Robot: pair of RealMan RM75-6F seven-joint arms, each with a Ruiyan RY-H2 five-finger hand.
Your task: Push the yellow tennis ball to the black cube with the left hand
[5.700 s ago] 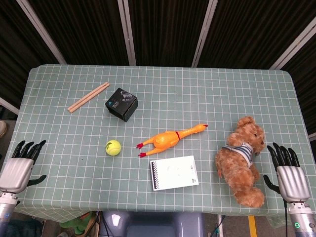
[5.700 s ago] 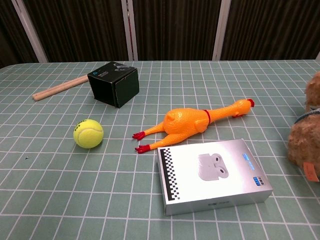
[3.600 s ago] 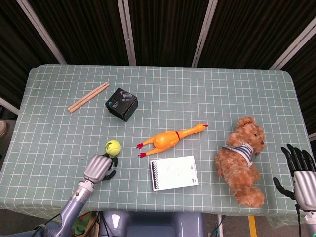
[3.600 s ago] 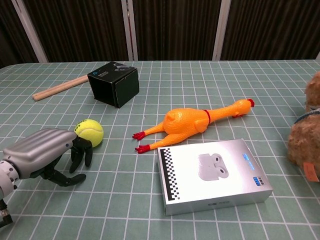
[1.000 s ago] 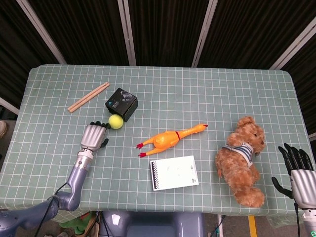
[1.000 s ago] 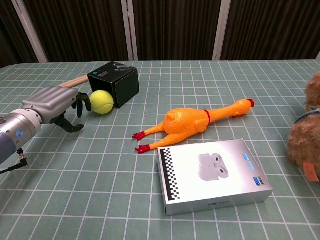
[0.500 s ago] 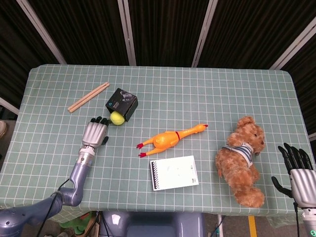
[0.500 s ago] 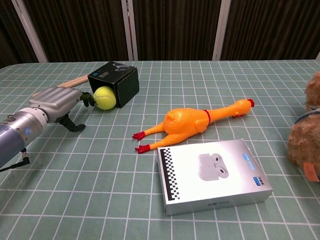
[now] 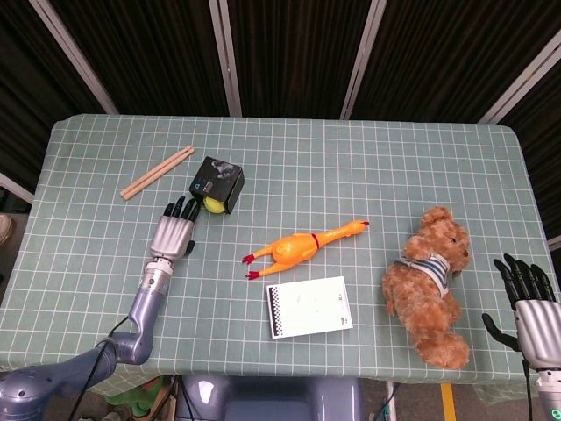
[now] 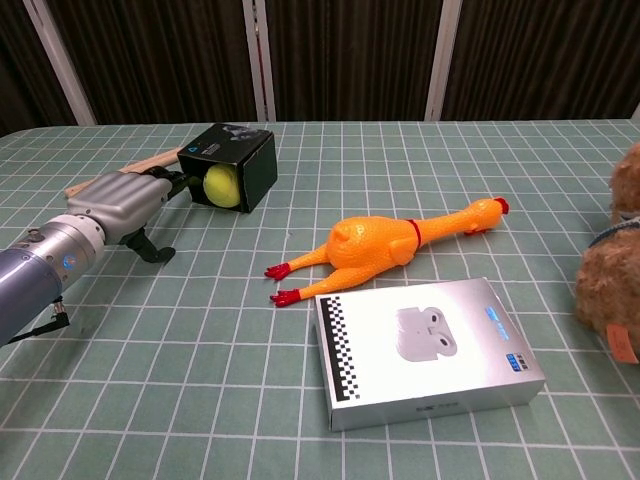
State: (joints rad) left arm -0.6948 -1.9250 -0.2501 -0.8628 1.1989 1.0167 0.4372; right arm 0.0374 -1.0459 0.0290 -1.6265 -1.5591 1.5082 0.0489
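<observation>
The yellow tennis ball (image 9: 213, 206) (image 10: 222, 186) lies inside the open near side of the black cube (image 9: 219, 183) (image 10: 235, 160) at the back left. My left hand (image 9: 173, 230) (image 10: 125, 206) lies flat just to the near left of the ball, palm down, its dark fingertips (image 9: 186, 207) reaching the ball and the cube's edge. It holds nothing. My right hand (image 9: 529, 307) hangs off the table's front right corner, fingers spread, empty; only the head view shows it.
Two wooden sticks (image 9: 157, 172) lie left of the cube. A rubber chicken (image 9: 302, 246) (image 10: 385, 240) sits mid-table, a white earbuds box (image 9: 308, 306) (image 10: 426, 350) in front of it, and a teddy bear (image 9: 432, 282) (image 10: 610, 275) at the right.
My left hand has pushed the ball further back until it sits inside the cube, and the cube has shifted and turned slightly. The right hand has stayed put.
</observation>
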